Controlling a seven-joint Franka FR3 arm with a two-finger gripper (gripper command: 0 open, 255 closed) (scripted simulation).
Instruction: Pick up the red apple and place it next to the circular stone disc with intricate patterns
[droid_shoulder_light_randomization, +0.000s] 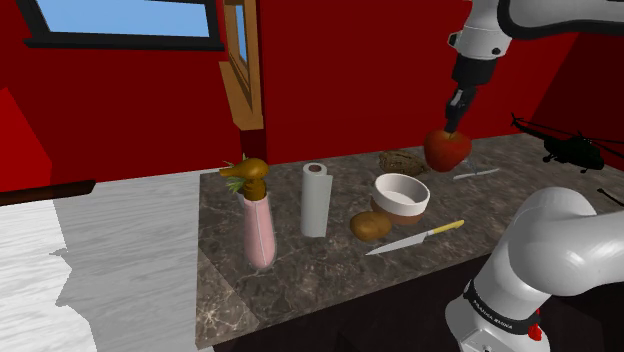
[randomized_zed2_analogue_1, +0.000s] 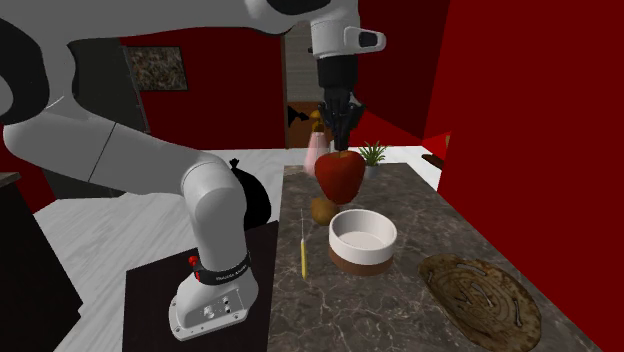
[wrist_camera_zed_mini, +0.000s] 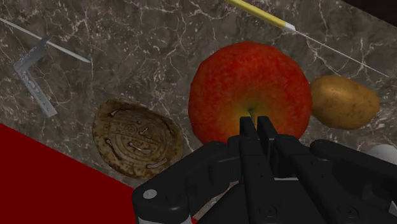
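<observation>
The red apple (droid_shoulder_light_randomization: 447, 149) hangs in the air above the dark marble counter (droid_shoulder_light_randomization: 300, 270), over its back part. My gripper (droid_shoulder_light_randomization: 453, 127) is shut on the top of the apple, the fingers meeting at its stem hollow (wrist_camera_zed_mini: 257, 121). In the second exterior view the apple (randomized_zed2_analogue_1: 340, 175) hangs under the gripper (randomized_zed2_analogue_1: 340, 140), above and behind the white bowl (randomized_zed2_analogue_1: 362, 238). The brown patterned stone disc (droid_shoulder_light_randomization: 402, 161) lies flat near the red wall, just beside and below the apple. From the wrist the disc (wrist_camera_zed_mini: 137, 137) lies next to the apple (wrist_camera_zed_mini: 251, 89); the disc (randomized_zed2_analogue_1: 480, 290) also lies at the counter's back edge.
A white bowl (droid_shoulder_light_randomization: 402, 194) on a brown base, a potato (droid_shoulder_light_randomization: 371, 225) and a yellow-handled knife (droid_shoulder_light_randomization: 415, 238) lie in front of the disc. A paper towel roll (droid_shoulder_light_randomization: 316, 199) and a pink vase (droid_shoulder_light_randomization: 259, 228) stand further left. A small silvery tool (droid_shoulder_light_randomization: 476, 175) lies at the right.
</observation>
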